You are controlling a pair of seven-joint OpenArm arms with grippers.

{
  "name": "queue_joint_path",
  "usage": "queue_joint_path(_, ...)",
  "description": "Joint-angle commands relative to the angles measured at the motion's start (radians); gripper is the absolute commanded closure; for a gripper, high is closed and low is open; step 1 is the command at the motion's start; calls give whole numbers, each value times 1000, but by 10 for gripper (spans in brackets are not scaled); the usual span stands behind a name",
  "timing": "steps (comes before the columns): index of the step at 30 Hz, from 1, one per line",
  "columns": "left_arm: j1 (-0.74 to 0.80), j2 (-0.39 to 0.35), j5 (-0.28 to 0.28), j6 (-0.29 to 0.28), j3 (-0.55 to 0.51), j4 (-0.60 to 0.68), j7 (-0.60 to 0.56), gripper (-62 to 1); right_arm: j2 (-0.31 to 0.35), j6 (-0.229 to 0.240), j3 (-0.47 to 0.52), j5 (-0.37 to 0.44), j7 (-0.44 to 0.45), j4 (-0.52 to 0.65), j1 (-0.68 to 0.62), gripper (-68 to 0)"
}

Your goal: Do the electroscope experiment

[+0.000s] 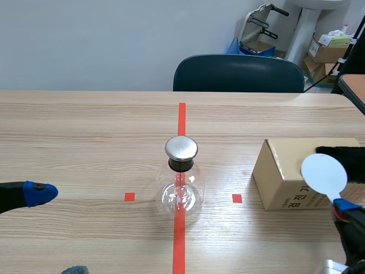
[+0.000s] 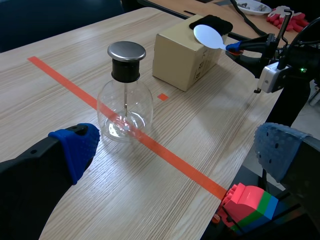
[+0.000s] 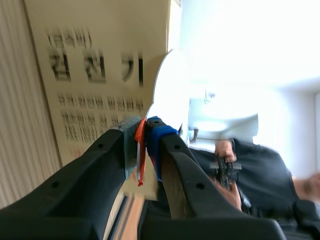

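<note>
Electroscope flask [image 1: 181, 184] of clear glass, with a black stopper and a round metal cap, stands upright in the middle of the wooden bench [image 1: 85, 131], on the long orange-red tape line. A thin rod hangs inside it from the stopper.

To the right of it, well apart, sits a brown cardboard box [image 1: 278, 171] with printed letters on its side, and a black furry cloth [image 1: 343, 155] lies on top of the box.

The right gripper [image 1: 343, 206] is at the near right, and its fingers are clamped on the thin handle of a white round paddle [image 1: 324, 174]. The paddle's disc is raised at the near side of the box, close to the cloth; I cannot tell if it touches them.

The left gripper [image 2: 177, 145] is raised at the near left, well apart from the flask. Its fingers are wide apart and hold nothing.

A dark chair [image 1: 239, 71] stands behind the far edge of the bench.
</note>
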Motion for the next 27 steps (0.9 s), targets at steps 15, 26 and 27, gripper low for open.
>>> queue_joint_path(15, 0, 3, -2, -6, -2, 19, -16, -623, 10, -44, 7, 17, -146, 13, -2, -9)
queue_joint_path(26, 0, 3, -2, -6, -2, 19, -16, -623, 12, -44, 7, -2, -31, 13, -2, -9)
queue_joint_path(27, 0, 3, -2, -6, -2, 19, -16, -623, 9, -44, 7, 6, -53, 13, -2, -9)
